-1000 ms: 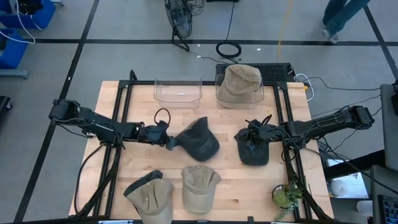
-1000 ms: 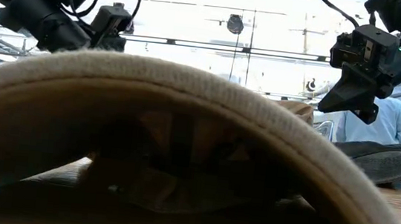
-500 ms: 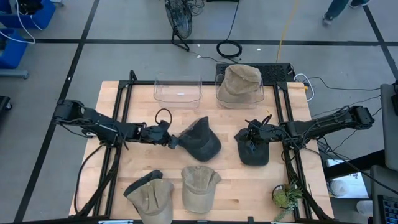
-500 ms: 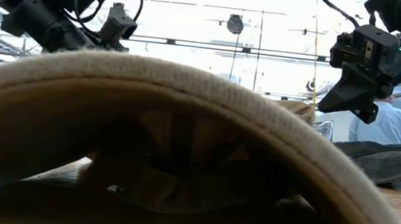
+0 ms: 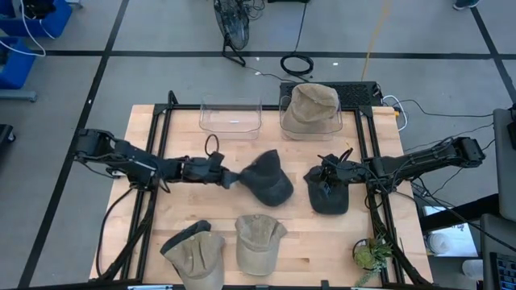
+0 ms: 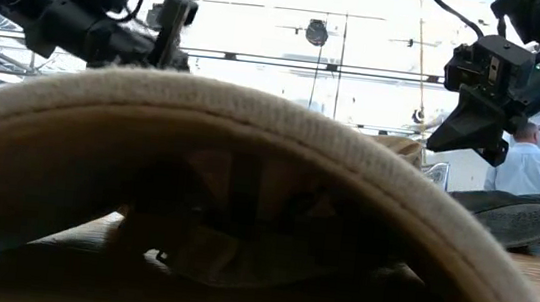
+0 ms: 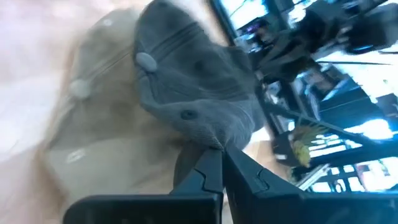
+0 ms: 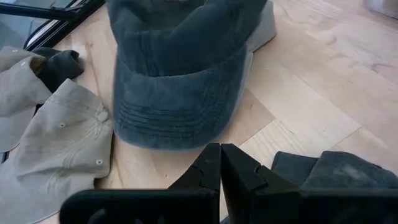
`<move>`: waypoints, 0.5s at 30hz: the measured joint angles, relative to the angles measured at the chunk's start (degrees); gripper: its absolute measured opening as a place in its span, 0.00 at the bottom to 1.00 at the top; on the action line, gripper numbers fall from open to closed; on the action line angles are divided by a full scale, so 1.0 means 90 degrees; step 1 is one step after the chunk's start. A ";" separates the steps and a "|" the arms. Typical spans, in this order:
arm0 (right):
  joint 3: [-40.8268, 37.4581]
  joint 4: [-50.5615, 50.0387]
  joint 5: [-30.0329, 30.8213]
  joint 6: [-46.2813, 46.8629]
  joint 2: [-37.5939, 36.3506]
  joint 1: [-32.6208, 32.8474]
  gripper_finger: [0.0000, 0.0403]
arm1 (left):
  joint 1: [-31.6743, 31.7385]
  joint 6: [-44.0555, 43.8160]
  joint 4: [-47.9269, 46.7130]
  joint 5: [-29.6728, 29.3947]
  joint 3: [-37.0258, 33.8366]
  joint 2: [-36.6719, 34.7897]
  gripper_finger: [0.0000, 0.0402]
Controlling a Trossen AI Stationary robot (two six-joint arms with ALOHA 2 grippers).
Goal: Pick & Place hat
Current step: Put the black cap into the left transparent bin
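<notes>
A dark grey cap (image 5: 268,179) lies mid-table with its brim (image 8: 177,121) on the wood, toward the table's right. My left gripper (image 5: 229,179) is shut on its left end. A second dark cap (image 5: 329,198) lies to the right. My right gripper (image 5: 326,171) hangs shut just above that cap's far edge, touching nothing. A tan hat (image 5: 311,105) sits in the far right clear bin. In the low view, a tan cap's brim (image 6: 252,129) fills the front and hides the held cap. My left gripper pinches the rear edge of the grey cap's crown (image 7: 214,144) between its two fingers (image 7: 208,177). It comes nearly level from the table's left. The crown is bunched up ahead of the fingers, and the brim rests on the table.
An empty clear bin (image 5: 231,118) stands at the far edge, left of the bin with the tan hat. Two tan caps (image 5: 196,254) (image 5: 260,242) lie near the front edge. A small plant (image 5: 371,254) stands at the front right corner. A person (image 6: 525,168) stands behind the table.
My left gripper has gone toward the table's right edge and has taken hold of the grey cap's rear edge. The cap has slid a little to the right, and its crown has bunched up.
</notes>
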 joint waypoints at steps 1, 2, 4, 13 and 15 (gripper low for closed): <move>0.0000 0.0000 0.0000 -0.0001 0.0000 0.0000 0.00 | 0.0029 0.0122 -0.0028 0.0026 0.0000 -0.0090 0.01; 0.0000 0.0000 0.0000 -0.0002 0.0000 0.0000 0.00 | 0.0052 0.0268 -0.0047 0.0047 -0.0002 -0.0197 0.01; 0.0000 0.0000 0.0000 -0.0003 0.0000 0.0000 0.00 | 0.0059 0.0620 -0.0026 0.0045 -0.0002 -0.0383 0.01; 0.0000 0.0000 0.0000 -0.0004 0.0000 0.0000 0.00 | 0.0218 0.2102 -0.1701 0.0216 0.0623 -0.1394 0.01; 0.0000 0.0000 0.0001 0.0001 0.0000 0.0000 0.00 | 0.0352 0.2376 -0.2797 0.0364 0.1108 -0.1555 0.01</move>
